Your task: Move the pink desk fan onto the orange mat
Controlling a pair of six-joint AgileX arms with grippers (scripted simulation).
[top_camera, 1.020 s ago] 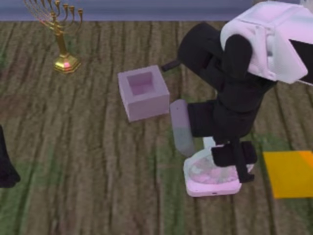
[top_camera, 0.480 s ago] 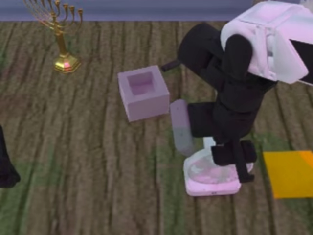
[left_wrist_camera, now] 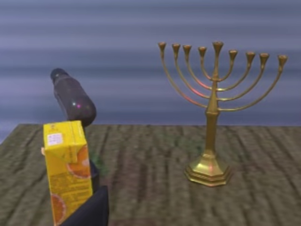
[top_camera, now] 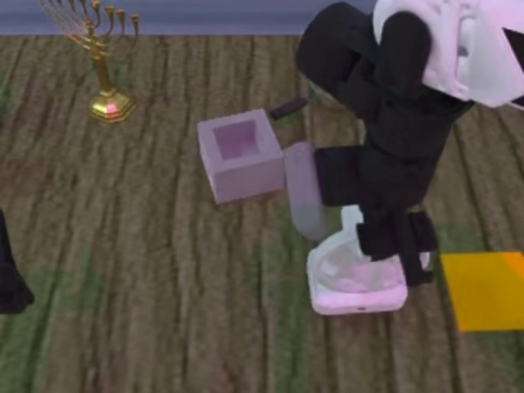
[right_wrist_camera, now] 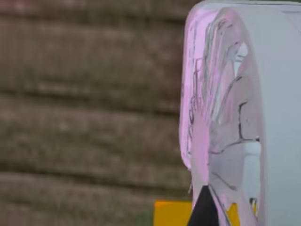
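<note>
The pink desk fan (top_camera: pixel 354 282) is at the centre right of the table, its pale grille head above its rectangular base. My right gripper (top_camera: pixel 395 250) comes down on it from above and is shut on its head. In the right wrist view the fan (right_wrist_camera: pixel 225 117) fills the right side, with one dark fingertip (right_wrist_camera: pixel 204 212) against the grille. The orange mat (top_camera: pixel 485 291) lies flat just to the right of the fan, apart from it, and the same mat (right_wrist_camera: pixel 171 214) shows beyond the fingertip. My left arm (top_camera: pixel 10 282) stays parked at the left edge.
A pink hollow cube (top_camera: pixel 240 154) stands left of the right arm, with a grey-pink oblong object (top_camera: pixel 304 198) between it and the fan. A gold candelabrum (top_camera: pixel 98 61) is at the back left. The left wrist view shows a juice carton (left_wrist_camera: pixel 66 174) and a dark bottle (left_wrist_camera: pixel 73 99).
My right arm has risen with the fan in its grip. The fan now sits slightly higher in the top view and looks a little larger. The left arm has not moved.
</note>
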